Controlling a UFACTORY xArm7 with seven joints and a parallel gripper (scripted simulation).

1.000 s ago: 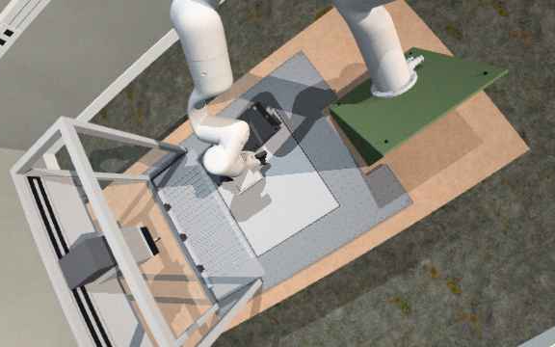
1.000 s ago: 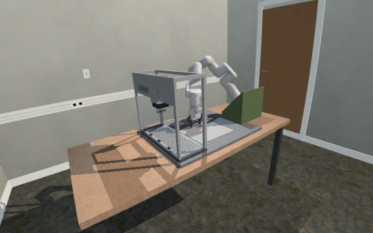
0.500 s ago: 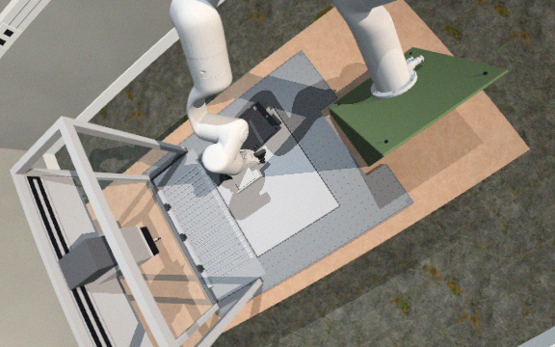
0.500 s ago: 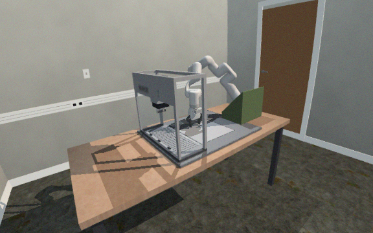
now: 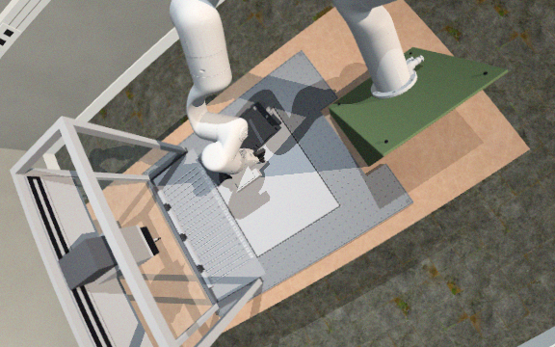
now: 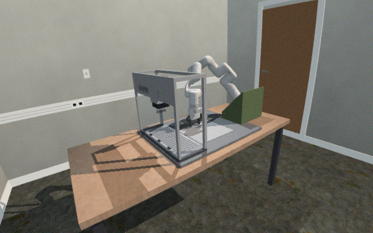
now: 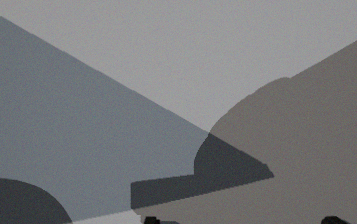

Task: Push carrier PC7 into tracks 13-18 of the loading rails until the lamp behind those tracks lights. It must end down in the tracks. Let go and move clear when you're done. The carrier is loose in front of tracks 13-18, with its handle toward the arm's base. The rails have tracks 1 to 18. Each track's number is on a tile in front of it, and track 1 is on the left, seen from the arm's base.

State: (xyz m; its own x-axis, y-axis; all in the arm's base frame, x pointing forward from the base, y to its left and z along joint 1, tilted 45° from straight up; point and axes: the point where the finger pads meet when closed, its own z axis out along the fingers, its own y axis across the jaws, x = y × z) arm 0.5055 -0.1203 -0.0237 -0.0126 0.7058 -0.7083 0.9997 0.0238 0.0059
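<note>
The dark carrier PC7 (image 5: pixel 259 124) lies flat on the grey perforated deck plate (image 5: pixel 355 193), at the end of the loading rails (image 5: pixel 210 226) nearest the arm's elbow, in front of the ribbed tracks and not down in them. Just beside it, toward the pale mat (image 5: pixel 287 202) that covers the middle of the deck, the gripper (image 5: pixel 256 159) hangs low with its jaws wide apart and nothing between them; whether a fingertip touches the carrier cannot be told from above. In the wrist view only the two dark fingertips peek in at the bottom edge, over flat grey surface crossed by shadows. The white arm (image 5: pixel 220 140) bends down from its green base plate (image 5: pixel 451 82). Past the rails stands a grey open frame (image 6: pixel 177 129) enclosing a carriage, all on a wooden table (image 6: pixel 109 181).
</note>
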